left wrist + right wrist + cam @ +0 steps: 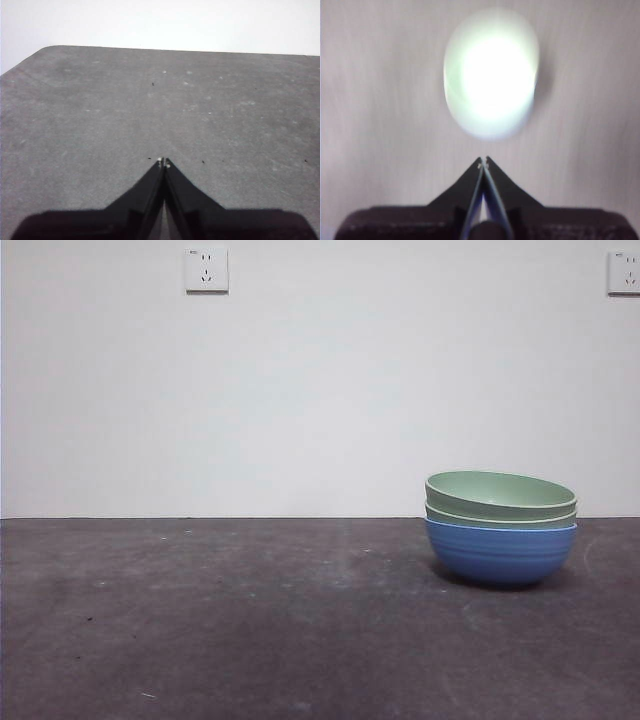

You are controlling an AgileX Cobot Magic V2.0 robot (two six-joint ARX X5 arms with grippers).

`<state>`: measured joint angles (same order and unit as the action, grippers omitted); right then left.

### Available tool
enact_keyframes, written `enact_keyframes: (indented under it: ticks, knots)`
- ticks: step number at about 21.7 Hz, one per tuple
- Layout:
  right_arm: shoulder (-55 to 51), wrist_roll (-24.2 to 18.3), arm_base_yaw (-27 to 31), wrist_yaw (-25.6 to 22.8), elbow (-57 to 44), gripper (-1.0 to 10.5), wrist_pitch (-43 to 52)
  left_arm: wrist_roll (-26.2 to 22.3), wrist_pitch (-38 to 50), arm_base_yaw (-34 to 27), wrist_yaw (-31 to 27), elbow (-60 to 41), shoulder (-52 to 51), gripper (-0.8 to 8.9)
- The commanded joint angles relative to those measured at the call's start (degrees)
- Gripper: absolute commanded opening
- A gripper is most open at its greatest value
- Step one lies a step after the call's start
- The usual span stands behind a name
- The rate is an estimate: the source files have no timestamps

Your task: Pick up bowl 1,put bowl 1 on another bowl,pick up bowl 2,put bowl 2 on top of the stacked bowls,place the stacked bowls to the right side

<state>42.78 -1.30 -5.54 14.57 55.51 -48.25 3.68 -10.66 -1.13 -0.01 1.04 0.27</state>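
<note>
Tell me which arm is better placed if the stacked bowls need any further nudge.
Right, probably. The right gripper, fingers shut, looks down at the stacked bowls, which already sit at the right in the front view. The left gripper, also shut, sees only bare table.

Only the stacked bowls [501,528] stand on the table [220,620]; its remaining surface seems open.

A bare test room or lab: a scuffed dark grey worktop [250,630], a plain white wall [320,400], two wall sockets [206,269].
</note>
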Motion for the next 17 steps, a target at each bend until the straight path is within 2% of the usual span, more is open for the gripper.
enact_keyframes:
  ticks: [1,5,8,17]
  knots:
    - [-7.3,0.83,0.92,0.33,-6.99,0.0,8.35,0.42,0.04,-0.2,0.09,-0.83,-0.15,-0.03]
    - [-21.0,1.64,2.82,0.07,-26.6,0.0,26.99,0.42,0.04,-0.2,0.09,-0.83,-0.15,-0.03]
    - [-29.27,3.74,2.91,-0.11,-39.19,0.0,35.95,0.42,0.04,-0.2,0.09,-0.83,-0.15,-0.03]
    - [-40.33,6.91,2.91,-5.97,-51.91,0.0,37.68,0.42,0.04,-0.2,0.09,-0.83,-0.15,-0.03]
